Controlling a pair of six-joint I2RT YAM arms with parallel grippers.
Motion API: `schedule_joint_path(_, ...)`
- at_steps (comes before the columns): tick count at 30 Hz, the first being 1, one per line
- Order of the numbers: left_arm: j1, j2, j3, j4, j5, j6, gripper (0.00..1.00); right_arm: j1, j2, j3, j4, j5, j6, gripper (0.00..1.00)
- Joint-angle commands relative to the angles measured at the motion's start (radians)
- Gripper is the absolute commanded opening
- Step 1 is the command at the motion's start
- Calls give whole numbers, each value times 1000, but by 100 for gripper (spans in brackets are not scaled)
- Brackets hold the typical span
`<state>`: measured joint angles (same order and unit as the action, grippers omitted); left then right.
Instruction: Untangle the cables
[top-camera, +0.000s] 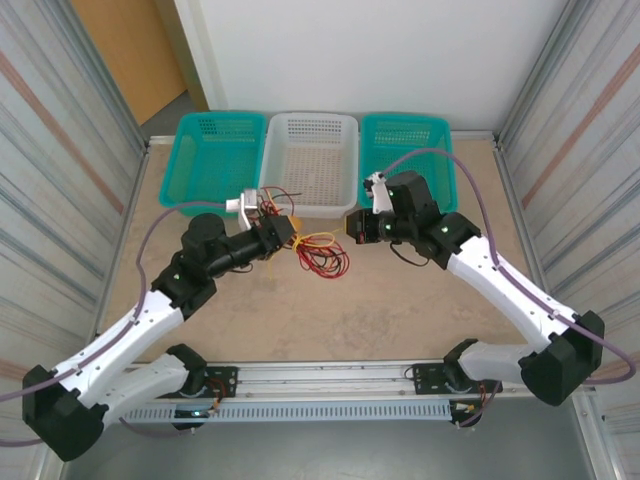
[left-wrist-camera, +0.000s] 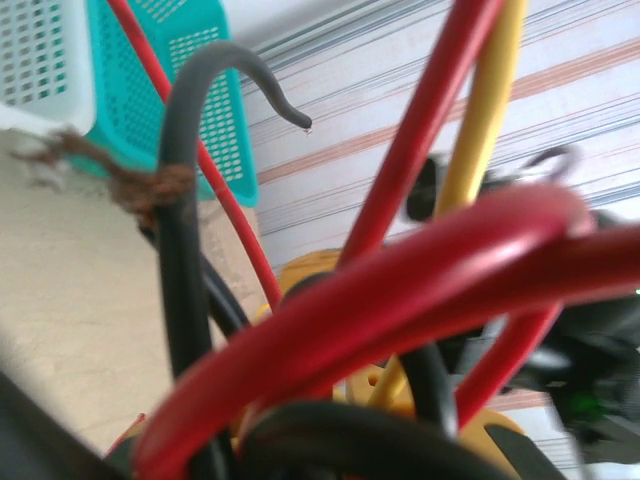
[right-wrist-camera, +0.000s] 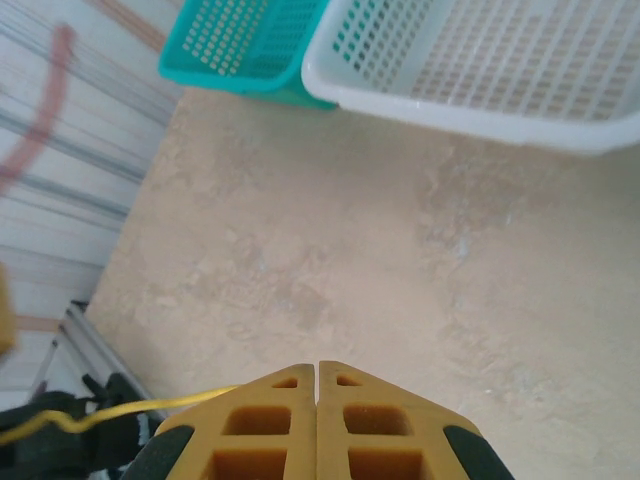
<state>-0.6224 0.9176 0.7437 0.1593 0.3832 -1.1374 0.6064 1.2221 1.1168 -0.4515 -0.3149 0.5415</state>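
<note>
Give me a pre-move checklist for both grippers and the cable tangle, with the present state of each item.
1. Hold of the left gripper on the cables: cannot tell; red, black and yellow strands crowd its wrist view.
2. Fingers of the right gripper shut: ok; the tips meet.
3. Strand held by the right gripper: cannot tell; a yellow cable runs up to its left side.
4. Cables separated: not ok; they sit in one tangle between the two grippers.

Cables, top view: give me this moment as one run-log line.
cables: red-black-yellow tangle before white basket | left gripper: shut on cables | right gripper: shut, yellow strand beside it
</note>
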Motion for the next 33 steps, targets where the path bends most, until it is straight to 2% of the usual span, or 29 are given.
schedule_joint_path(1, 3, -7, 102, 185, 60, -108, 0, -46, -35, -78, 112, -10, 81, 0)
schedule_joint_path(6, -27, 63, 210, 369, -47, -199, 0, 12, -72, -205, 289, 12, 175, 0)
schedule_joint_path(11, -36, 137, 325, 422, -125, -236, 0, 44, -66, -307, 495, 1, 287, 0)
schedule_joint_path(14, -36, 149, 339, 419, -199, -185, 0, 80, -53, -322, 564, 8, 321, 0)
schedule_joint_path(20, 51, 142, 303, 403, -333, 25, 0, 187, -110, -337, 572, 130, 354, 0)
schedule_joint_path(23, 112, 181, 285, 446, -326, 30, 0, 255, -144, -329, 546, 215, 362, 0)
schedule_joint_path(28, 128, 197, 271, 428, -354, 190, 0, 346, -214, -314, 481, 335, 362, 0)
schedule_joint_path(33, 144, 206, 235, 369, -346, 255, 0, 428, -284, -205, 342, 413, 312, 0)
